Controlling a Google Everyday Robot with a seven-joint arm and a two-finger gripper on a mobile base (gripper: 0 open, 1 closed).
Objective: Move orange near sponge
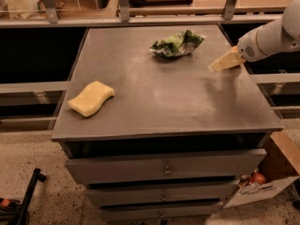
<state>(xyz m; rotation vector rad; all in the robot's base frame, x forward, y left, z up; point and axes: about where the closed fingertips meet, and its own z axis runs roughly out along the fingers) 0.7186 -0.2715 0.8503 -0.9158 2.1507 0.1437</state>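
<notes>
Camera view: the sponge (91, 98) lies at left, a crumpled green bag (177, 43) well right of it, and farther right still hovers the gripper (224, 61), open or closed I cannot tell. The orange is at its fingertips: grasp it first, then set it just beside the sponge.

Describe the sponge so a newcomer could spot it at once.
Start at the grey drawer cabinet's top. The sponge lies near its front left corner, far from the gripper hovering over the right side. It is a smooth pale yellow block with wavy sides, unlike the crumpled green and white bag at the back.
</notes>
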